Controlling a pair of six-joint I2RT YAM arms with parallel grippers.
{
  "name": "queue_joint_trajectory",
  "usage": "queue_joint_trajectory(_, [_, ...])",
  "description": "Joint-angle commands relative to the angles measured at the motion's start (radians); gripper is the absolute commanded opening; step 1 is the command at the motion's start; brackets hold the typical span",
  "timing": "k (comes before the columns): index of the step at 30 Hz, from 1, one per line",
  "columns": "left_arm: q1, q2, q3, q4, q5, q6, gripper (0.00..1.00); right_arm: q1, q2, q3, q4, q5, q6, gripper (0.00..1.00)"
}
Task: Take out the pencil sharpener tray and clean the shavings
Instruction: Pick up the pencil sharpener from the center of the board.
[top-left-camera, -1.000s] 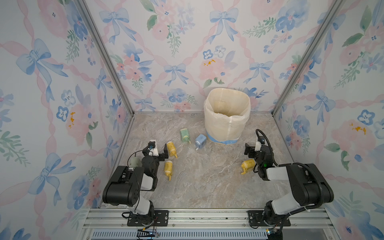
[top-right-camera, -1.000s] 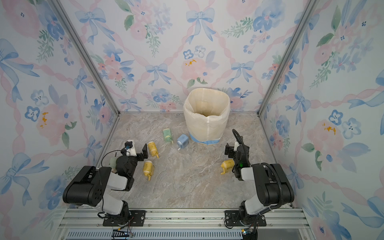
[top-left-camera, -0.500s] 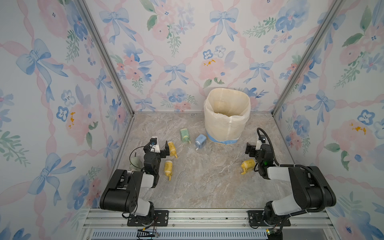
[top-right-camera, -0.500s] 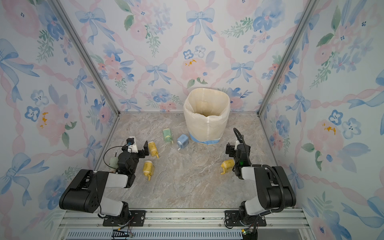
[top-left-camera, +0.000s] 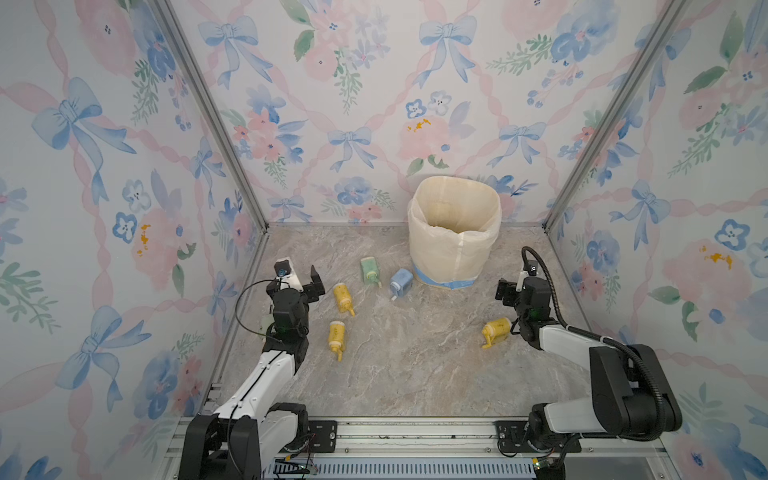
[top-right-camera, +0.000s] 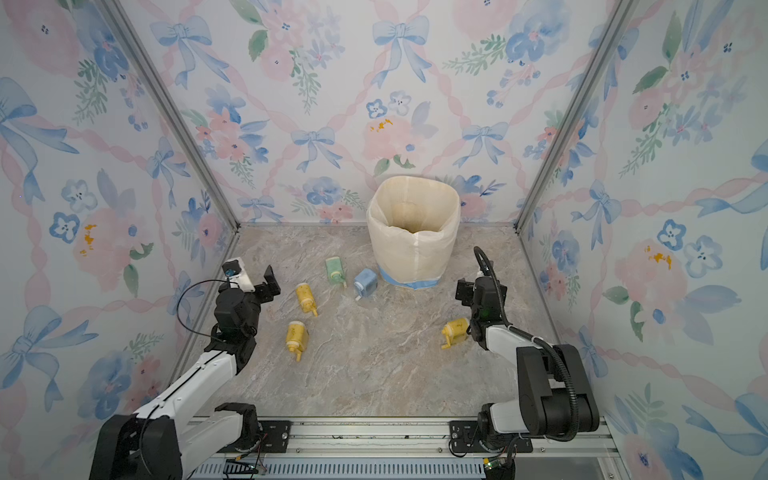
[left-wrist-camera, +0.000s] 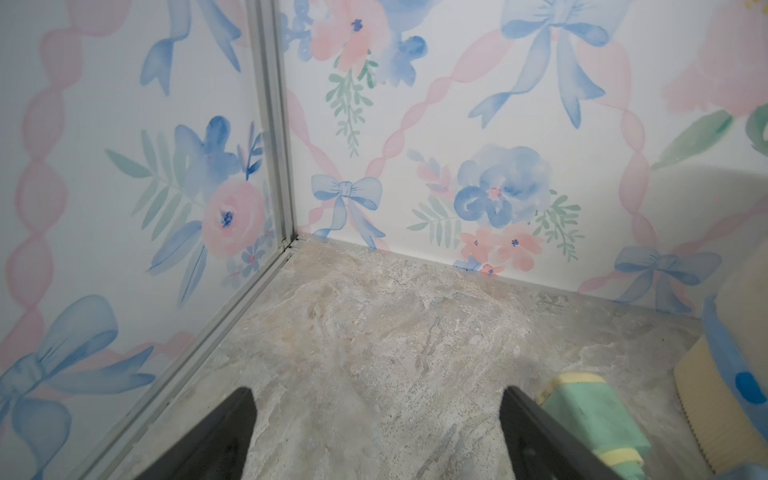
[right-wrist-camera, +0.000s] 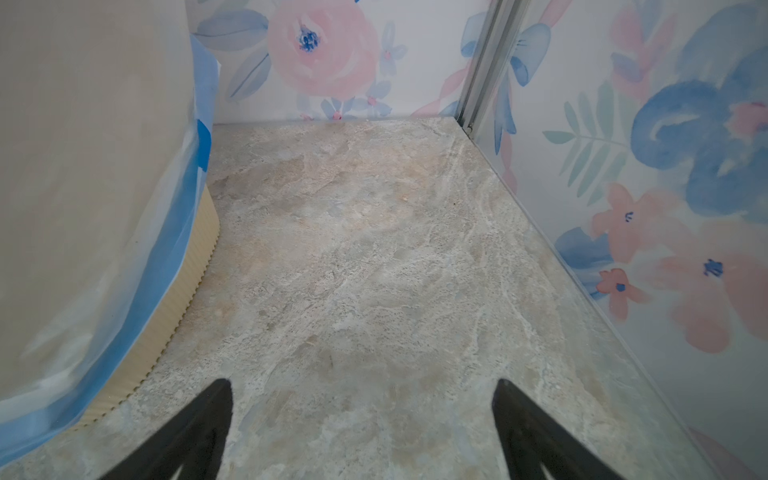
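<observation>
Black left claw (left-wrist-camera: 378, 392) is wide open and empty, near a small yellow plastic pencil sharpener (top-left-camera: 343, 297); the right claw (right-wrist-camera: 363, 388) is open and empty too. I think it should grip the body firmly. The flowery wall (top-left-camera: 232, 249) is close; bare marbled floor (top-left-camera: 415, 353) lies toward the cream bin (top-left-camera: 453, 253).

The left arm (top-left-camera: 272, 372) stretches forward with its wrist tipped upward, the left pincer (left-wrist-camera: 376, 395) spread wide and empty. The right arm (top-left-camera: 569, 337) reaches forward, elbow folded back, the right pincer (right-wrist-camera: 361, 384) likewise spread wide, gripping nothing.
</observation>
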Motion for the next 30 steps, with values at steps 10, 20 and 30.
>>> queue_joint_trajectory(10, [0.283, -0.058, 0.059, -0.578, -0.05, -0.128, 0.96, 0.009, -0.098, -0.002, -0.051, 0.06, 0.038, 0.97])
queue_joint_trajectory(20, [0.358, -0.002, 0.035, -0.58, 0.037, -0.089, 0.98, 0.006, -0.11, -0.003, -0.058, 0.06, 0.055, 0.97])
queue_joint_trajectory(30, [0.357, 0.076, 0.029, -0.575, 0.165, -0.148, 0.98, 0.003, -0.128, -0.007, -0.061, 0.059, 0.066, 0.97])
